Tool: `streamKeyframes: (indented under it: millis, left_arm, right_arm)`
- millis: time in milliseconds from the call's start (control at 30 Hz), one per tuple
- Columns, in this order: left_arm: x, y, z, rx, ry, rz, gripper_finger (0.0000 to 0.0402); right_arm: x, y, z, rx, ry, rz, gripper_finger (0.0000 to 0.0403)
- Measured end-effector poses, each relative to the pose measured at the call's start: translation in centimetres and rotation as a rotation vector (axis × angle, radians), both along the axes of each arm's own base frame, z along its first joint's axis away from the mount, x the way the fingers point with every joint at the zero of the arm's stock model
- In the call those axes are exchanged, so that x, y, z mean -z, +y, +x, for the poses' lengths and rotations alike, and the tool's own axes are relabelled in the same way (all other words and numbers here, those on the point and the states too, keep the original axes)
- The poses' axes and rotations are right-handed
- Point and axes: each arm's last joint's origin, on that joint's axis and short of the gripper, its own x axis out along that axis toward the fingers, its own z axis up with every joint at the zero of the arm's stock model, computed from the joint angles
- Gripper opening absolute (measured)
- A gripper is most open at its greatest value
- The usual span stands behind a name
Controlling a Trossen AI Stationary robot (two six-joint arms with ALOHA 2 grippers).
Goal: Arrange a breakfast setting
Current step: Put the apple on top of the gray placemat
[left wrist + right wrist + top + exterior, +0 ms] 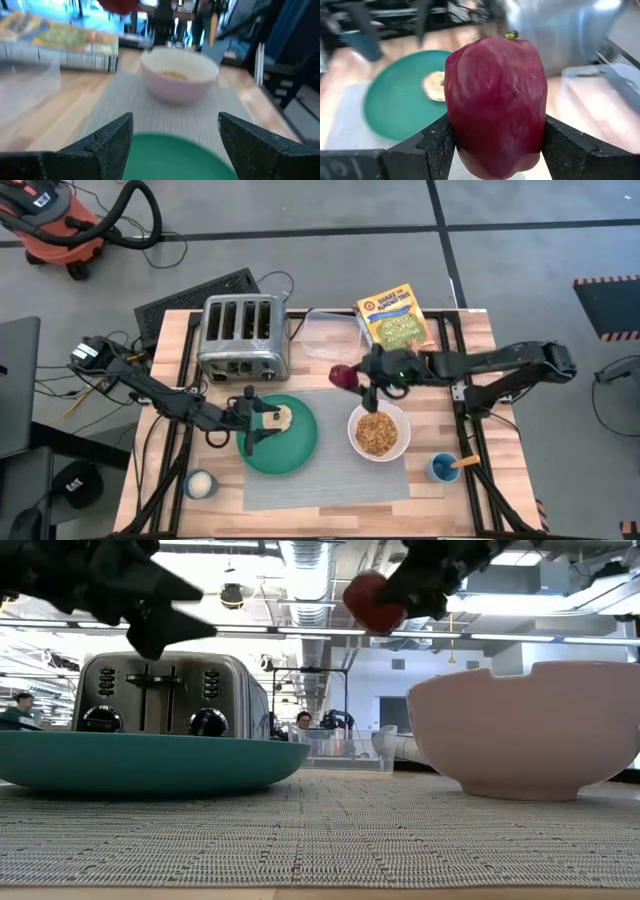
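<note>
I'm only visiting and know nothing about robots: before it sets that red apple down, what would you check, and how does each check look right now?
1. Right gripper shut firmly on the dark-red apple: ok.
2. Apple held clear above the table: ok.
3. Bare room on the teal-green plate beside the bread: ok.
4. Left gripper out of the way: not ok, it is open over the plate.
5. White bowl free for the apple: not ok, holds cereal.

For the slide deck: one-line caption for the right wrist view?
Right hand shut on a dark-red apple, held above the mat with the teal plate and bread beyond.
</note>
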Motion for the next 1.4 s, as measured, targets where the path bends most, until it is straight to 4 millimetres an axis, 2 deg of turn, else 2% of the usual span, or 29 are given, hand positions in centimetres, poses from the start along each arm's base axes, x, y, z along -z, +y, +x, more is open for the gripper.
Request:
streamKeyframes:
  millis: [233,300,567,767,900,1067,1300,1400]
  left_arm:
    - [-1.6,0.8,0.8,-0.034,-0.097,-0.006,0.0275]
    - [-2.2,1.0,1.2,-0.021,-0.100,-0.011,0.0275]
    - [-4.7,2.3,3.2,0.003,-0.062,0.001,0.0275]
    - [-4.6,2.2,5.4,0.031,-0.021,0.044,0.0275]
    - [-4.2,1.8,7.1,0.034,0.022,0.108,0.0275]
    - [-4.7,1.6,9.1,0.039,0.021,0.124,0.0279]
    - [-5.5,1.2,11.0,0.051,0.006,0.145,0.0311]
    - [-5.5,1.1,11.3,0.052,0.025,0.151,0.0308]
  right_arm:
    - [2.9,3.2,0.3,-0.129,-0.166,-0.012,0.0269]
    - [4.1,4.0,0.6,-0.155,-0.170,-0.014,0.0269]
    - [6.6,5.9,2.7,-0.214,-0.193,-0.022,0.0269]
    - [6.9,6.2,4.0,-0.223,-0.301,-0.040,0.0269]
    - [7.2,6.3,4.5,-0.227,-0.319,-0.052,0.0269]
    - [7.2,6.4,5.0,-0.225,-0.352,-0.052,0.0269]
    - [7.2,6.5,5.1,-0.229,-0.355,-0.050,0.0269]
    - [7.2,6.6,5.0,-0.235,-0.356,-0.050,0.0269]
